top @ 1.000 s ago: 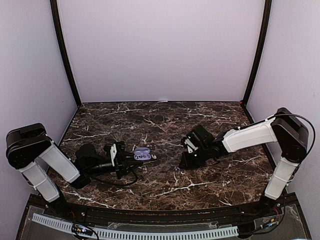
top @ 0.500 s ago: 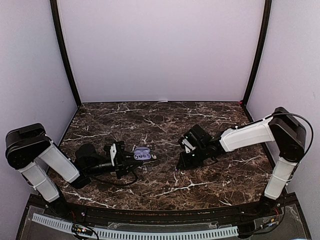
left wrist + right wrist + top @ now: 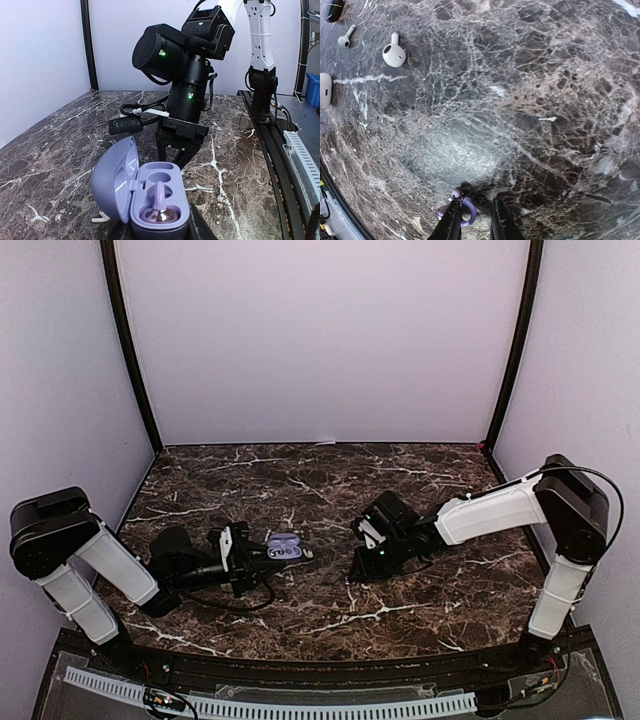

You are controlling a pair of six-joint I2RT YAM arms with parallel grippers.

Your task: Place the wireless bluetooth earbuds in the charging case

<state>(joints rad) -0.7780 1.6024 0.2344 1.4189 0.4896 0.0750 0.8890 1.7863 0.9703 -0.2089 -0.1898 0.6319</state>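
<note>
the left gripper (image 3: 258, 560) was raised over the dark brown white-veined marble table (image 3: 300, 475), its jaws clamped on the base of the open lavender plastic charging case (image 3: 160, 200). in the top view the case sat at 9 o'clock from the table's middle. in the left wrist view its domed lid (image 3: 112, 180) stood swung up toward 9 o'clock. one glossy lavender earbud (image 3: 159, 214) sat in the near well at 6 o'clock of the case, and the far well (image 3: 167, 177) at 12 o'clock was unfilled. a small white piece (image 3: 100, 217) lay on the marble just beside the lid at 8 o'clock; what it was could not be told.

the right gripper (image 3: 475, 202) pointed down at the table at 3 o'clock from the case, near it but apart. its jaws were part open over a second lavender earbud (image 3: 468, 214), which showed at the fingertips, mostly by the finger on the 9 o'clock side of the right wrist view.

toward 10 and 11 o'clock in that view, well apart from the gripper, lay a white stemmed earbud (image 3: 394, 54) and, at its 9 o'clock, a smaller white stemmed earbud (image 3: 345, 39). a black rounded object (image 3: 334, 10) sat in the top corner and a white rounded case (image 3: 324, 90) at the 9 o'clock edge, both cut off.
</note>
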